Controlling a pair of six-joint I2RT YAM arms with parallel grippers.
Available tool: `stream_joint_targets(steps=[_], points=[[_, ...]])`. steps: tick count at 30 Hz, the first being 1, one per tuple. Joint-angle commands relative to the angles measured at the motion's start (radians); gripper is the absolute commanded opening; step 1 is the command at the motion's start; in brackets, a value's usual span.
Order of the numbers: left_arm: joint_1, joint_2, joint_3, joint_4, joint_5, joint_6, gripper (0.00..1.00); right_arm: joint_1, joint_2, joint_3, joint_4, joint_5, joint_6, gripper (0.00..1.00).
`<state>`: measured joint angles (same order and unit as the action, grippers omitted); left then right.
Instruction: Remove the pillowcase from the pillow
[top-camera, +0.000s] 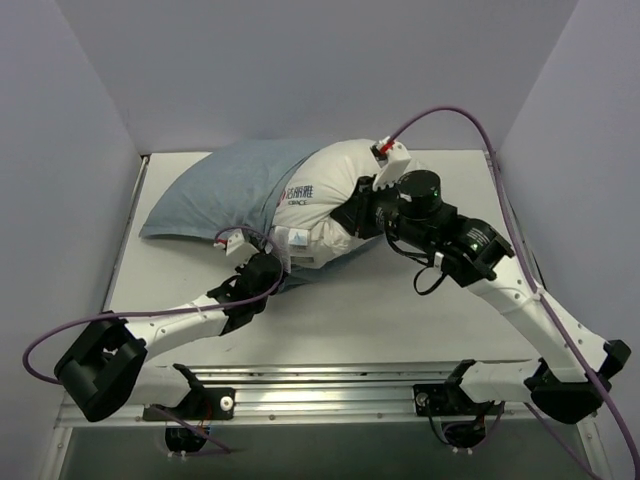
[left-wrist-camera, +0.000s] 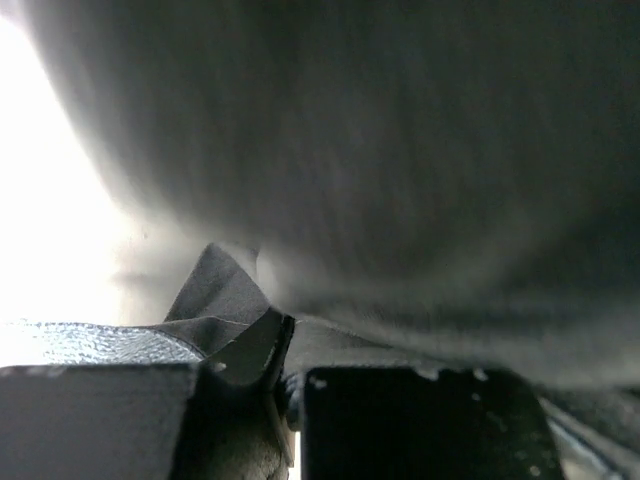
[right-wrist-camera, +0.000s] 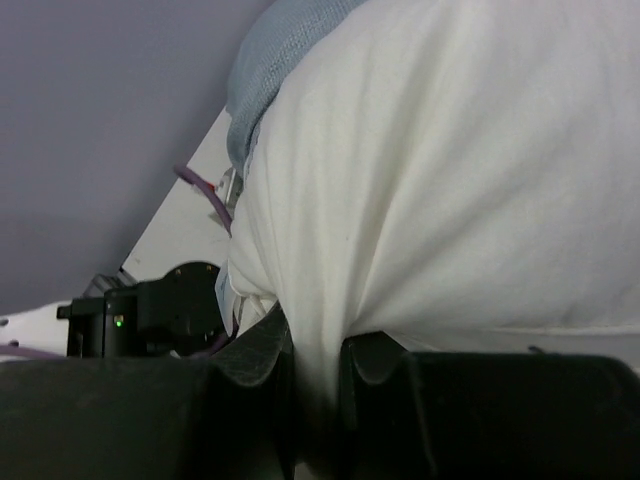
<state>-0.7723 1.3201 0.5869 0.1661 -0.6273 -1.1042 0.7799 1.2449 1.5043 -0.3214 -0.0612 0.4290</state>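
Note:
The white pillow (top-camera: 340, 185) is held up over the table's middle back, its logo facing up. The pale blue-grey pillowcase (top-camera: 215, 195) still covers its left end and spreads to the left. My right gripper (top-camera: 362, 205) is shut on a pinch of the pillow's white fabric (right-wrist-camera: 450, 180) and holds it bunched between its jaws (right-wrist-camera: 320, 375). My left gripper (top-camera: 262, 268) sits at the near edge of the bundle, under the pillow's tag. In the left wrist view it (left-wrist-camera: 288, 365) is shut on a dark fold of the pillowcase (left-wrist-camera: 225, 300), with cloth overhead filling the view.
Pale purple walls close in the white table (top-camera: 350, 320) at the back and both sides. Purple cables (top-camera: 450, 115) loop over the right arm and beside the left arm. A metal rail (top-camera: 330, 385) runs along the near edge by the arm bases.

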Motion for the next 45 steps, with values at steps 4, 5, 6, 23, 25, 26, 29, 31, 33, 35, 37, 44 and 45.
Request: stream_joint_targets(steps=[4,5,6,23,25,26,29,31,33,35,37,44,45], points=[[0.018,-0.123,-0.027,-0.230,0.081,0.050,0.12,-0.011,-0.228,-0.165,0.239,-0.215,-0.035,0.00],[0.015,-0.149,-0.032,-0.243,0.081,0.038,0.14,-0.010,-0.254,-0.205,0.236,-0.235,-0.021,0.00],[0.015,-0.172,-0.044,-0.261,0.087,0.021,0.19,-0.010,-0.271,-0.284,0.242,-0.277,-0.015,0.00],[0.048,-0.617,-0.001,-0.709,0.127,-0.065,0.97,0.002,-0.234,-0.262,-0.070,-0.512,-0.255,0.75],[0.060,-0.630,0.007,-0.720,0.123,-0.062,0.96,0.007,-0.214,-0.231,-0.076,-0.596,-0.303,0.82],[0.073,-0.631,0.017,-0.721,0.126,-0.056,0.96,0.009,-0.208,-0.198,-0.077,-0.650,-0.312,0.83],[0.091,-0.622,0.057,-0.728,0.132,-0.022,0.94,0.013,-0.193,-0.130,-0.065,-0.635,-0.335,0.86],[0.108,-0.605,0.079,-0.729,0.133,0.007,0.94,0.012,-0.180,-0.095,-0.062,-0.641,-0.349,0.88],[0.123,-0.585,0.097,-0.725,0.136,0.021,0.94,0.012,-0.170,-0.047,-0.064,-0.640,-0.372,0.88],[0.137,-0.572,0.105,-0.706,0.149,0.044,0.94,0.009,-0.141,-0.018,-0.065,-0.560,-0.372,0.89],[0.156,-0.550,0.114,-0.698,0.169,0.055,0.94,-0.001,-0.087,0.016,-0.077,-0.404,-0.369,0.91],[0.228,-0.467,0.137,-0.648,0.205,0.130,0.94,-0.091,0.088,-0.051,-0.070,0.020,-0.299,0.92],[0.240,-0.447,0.140,-0.642,0.215,0.141,0.94,-0.105,0.099,-0.085,-0.049,0.040,-0.286,0.92]])
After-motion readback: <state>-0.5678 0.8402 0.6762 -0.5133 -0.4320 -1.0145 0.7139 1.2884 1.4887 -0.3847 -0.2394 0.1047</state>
